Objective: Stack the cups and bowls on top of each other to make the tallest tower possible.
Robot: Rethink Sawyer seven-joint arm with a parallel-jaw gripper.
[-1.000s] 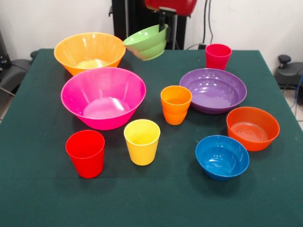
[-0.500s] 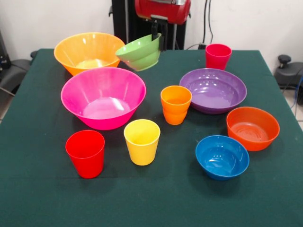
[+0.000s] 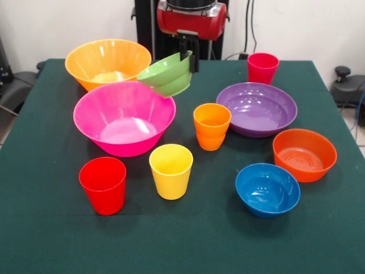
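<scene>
My gripper (image 3: 189, 55) is shut on the rim of the small ribbed green bowl (image 3: 166, 75) and holds it tilted in the air, over the far right rim of the big hot-pink bowl (image 3: 124, 117). The big orange-yellow bowl (image 3: 108, 61) stands behind the pink one. The wide purple bowl (image 3: 256, 108), medium orange bowl (image 3: 304, 154) and medium blue bowl (image 3: 267, 189) stand on the right. The red cup (image 3: 104, 185), yellow cup (image 3: 171, 170) and orange cup (image 3: 211, 126) stand in front; the crimson-pink cup (image 3: 262, 68) stands at the far right.
All pieces but the held green bowl rest on a dark green table cloth (image 3: 182, 240). The black pedestal (image 3: 148, 23) rises behind the table's far edge. Dark gear (image 3: 348, 85) sits beyond the right edge.
My gripper has come toward the front and slightly left with the green bowl, from beside the orange-yellow bowl to over the hot-pink bowl's far rim.
</scene>
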